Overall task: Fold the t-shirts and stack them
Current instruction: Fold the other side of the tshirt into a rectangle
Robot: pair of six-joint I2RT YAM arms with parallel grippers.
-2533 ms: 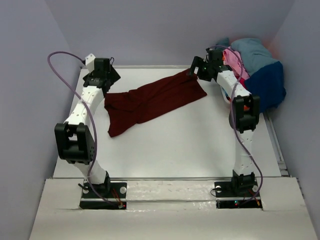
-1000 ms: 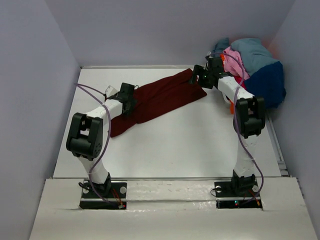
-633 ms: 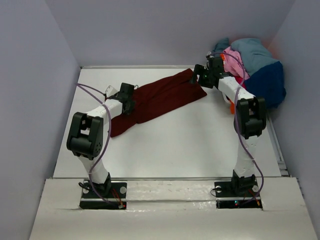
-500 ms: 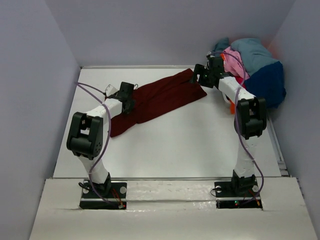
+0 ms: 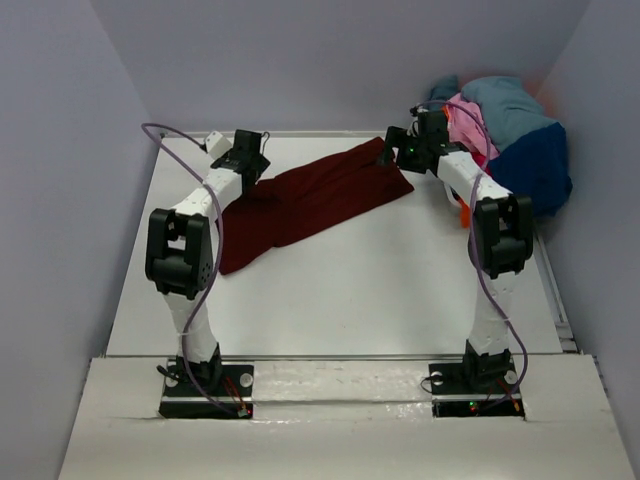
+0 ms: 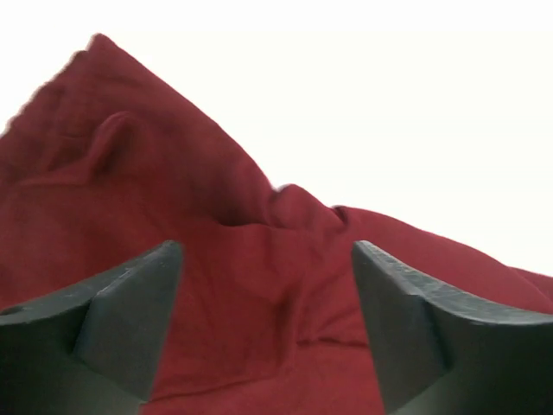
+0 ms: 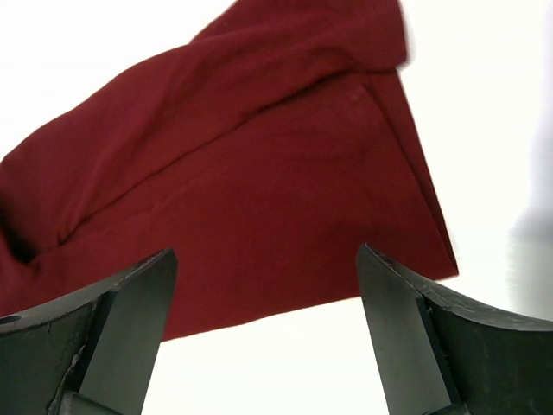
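My left claw (image 6: 266,281) and right claw (image 7: 263,277) hang spread and empty over the maroon t-shirt (image 5: 310,200), rumpled diagonally across the surface (image 5: 380,290) at upper centre; the other t-shirts (image 5: 515,130) sit heaped at upper right. A pinch into bunched cloth could, I judge, catch two layers and skew the fold.
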